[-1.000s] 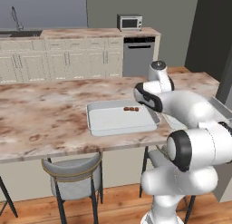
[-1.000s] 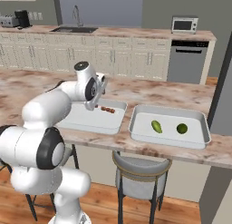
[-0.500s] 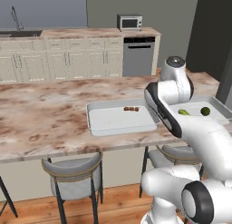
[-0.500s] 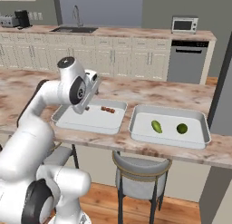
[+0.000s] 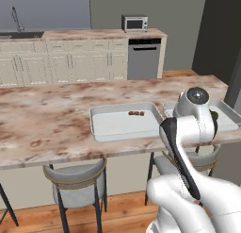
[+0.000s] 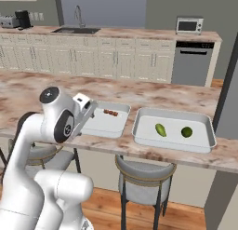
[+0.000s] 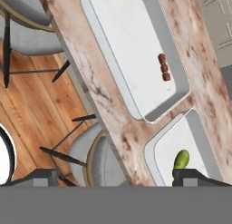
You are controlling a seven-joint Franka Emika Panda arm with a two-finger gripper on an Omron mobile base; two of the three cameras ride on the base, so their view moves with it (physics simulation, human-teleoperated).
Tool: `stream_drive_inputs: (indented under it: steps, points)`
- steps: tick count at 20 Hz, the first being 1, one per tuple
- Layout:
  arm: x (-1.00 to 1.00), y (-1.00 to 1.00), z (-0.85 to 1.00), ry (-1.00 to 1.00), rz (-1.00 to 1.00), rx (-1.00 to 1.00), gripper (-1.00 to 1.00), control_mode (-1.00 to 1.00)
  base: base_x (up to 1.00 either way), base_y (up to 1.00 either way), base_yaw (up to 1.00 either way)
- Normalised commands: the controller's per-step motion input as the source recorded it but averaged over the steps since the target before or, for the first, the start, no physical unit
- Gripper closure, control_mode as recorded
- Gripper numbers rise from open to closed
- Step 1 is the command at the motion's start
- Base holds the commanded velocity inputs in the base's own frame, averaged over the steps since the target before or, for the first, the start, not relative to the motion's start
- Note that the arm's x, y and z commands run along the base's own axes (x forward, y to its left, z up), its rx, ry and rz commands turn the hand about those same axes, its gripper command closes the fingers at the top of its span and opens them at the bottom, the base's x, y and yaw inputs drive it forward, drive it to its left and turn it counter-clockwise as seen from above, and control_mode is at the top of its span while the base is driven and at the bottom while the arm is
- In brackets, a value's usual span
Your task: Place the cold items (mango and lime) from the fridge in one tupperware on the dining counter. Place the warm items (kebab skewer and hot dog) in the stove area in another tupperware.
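On the dining counter two tupperware trays lie side by side. The left tupperware holds the kebab skewer, seen also as kebab skewer and kebab skewer. The right tupperware holds the olive mango and the dark lime. My gripper is open and empty. It hangs high over the counter's front edge, looking down on both trays and the mango. The hot dog, fridge and stove area are out of view.
Round grey stools stand under the counter's near edge, over a wooden floor. Behind the island runs a cream cabinet wall with a sink, a dishwasher and a microwave. My arm hides part of the right tray.
The arm has drawn back from over the kebab tray toward the base, lifting the hand away from the counter. The gripper stays open, and the trays and food have not moved.
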Motion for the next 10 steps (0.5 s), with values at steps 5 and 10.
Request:
stream_drive_inputs:
  steps: [5,10]
  points:
    - [-0.27,0.18,-0.03,-0.15,0.00,0.00,-1.00,-1.00,0.00,0.00,0.00]
    - [-0.01,0.24,0.00,-0.03,-0.02,-0.01,-1.00,1.00,-0.02,0.06,-0.01]
